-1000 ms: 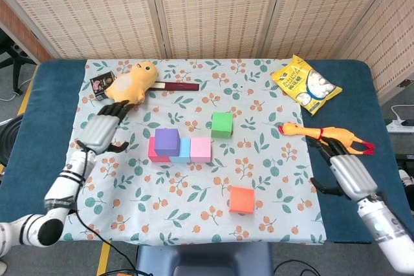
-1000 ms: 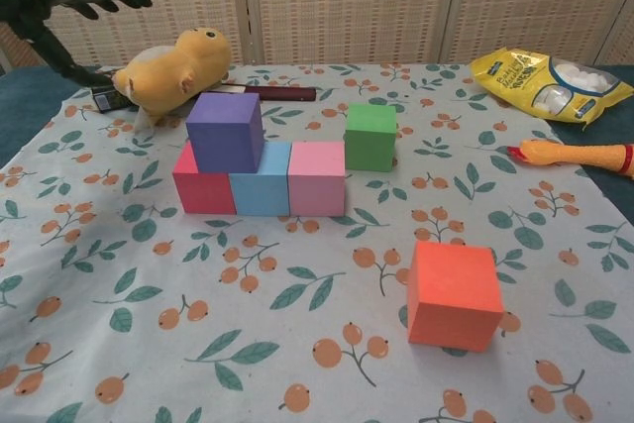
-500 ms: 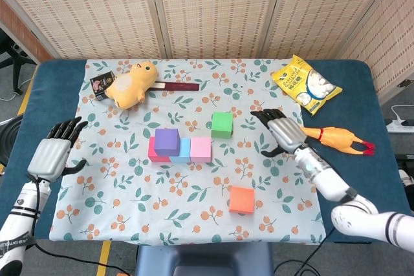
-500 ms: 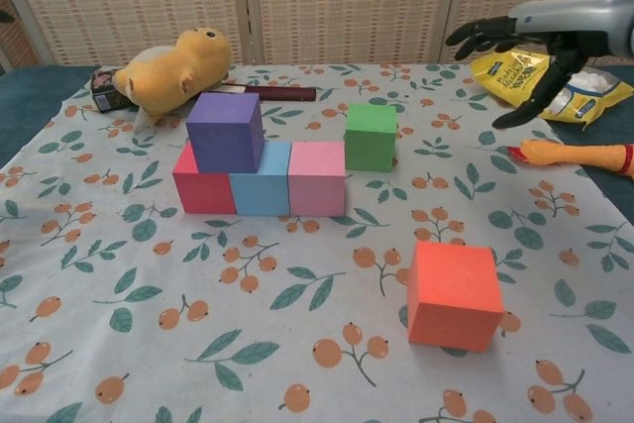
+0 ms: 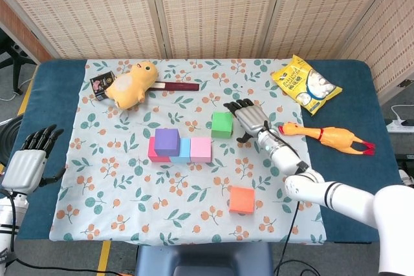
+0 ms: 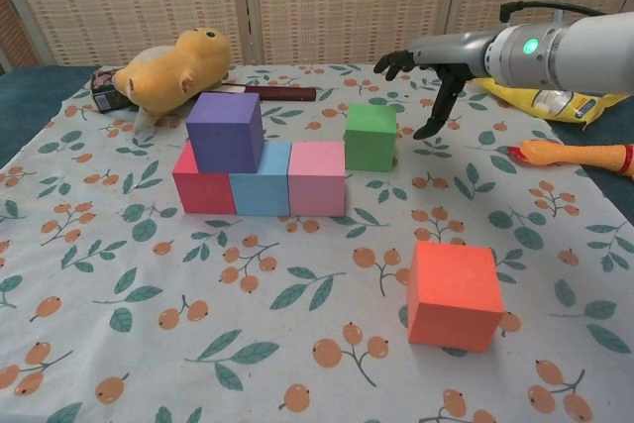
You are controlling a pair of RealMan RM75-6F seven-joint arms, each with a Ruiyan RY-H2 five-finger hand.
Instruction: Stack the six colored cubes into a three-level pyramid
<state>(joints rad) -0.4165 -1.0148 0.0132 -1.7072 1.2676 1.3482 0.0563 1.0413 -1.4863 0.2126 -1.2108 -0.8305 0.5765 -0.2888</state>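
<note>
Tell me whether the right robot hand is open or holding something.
Open: the right robot hand hangs beside the green cube, fingers spread, holding nothing.

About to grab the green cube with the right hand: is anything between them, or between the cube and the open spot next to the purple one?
Nothing visible. The right hand hovers open just right of the green cube. The tops of the blue cube and pink cube beside the purple cube are bare.

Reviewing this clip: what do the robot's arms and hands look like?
Both hands, right hand and left hand, have silver-grey backs and black fingers. The arms are glossy white with black joint bands; in the chest view the right forearm shows a lit green dot and a thin black cable arching above it.
</note>
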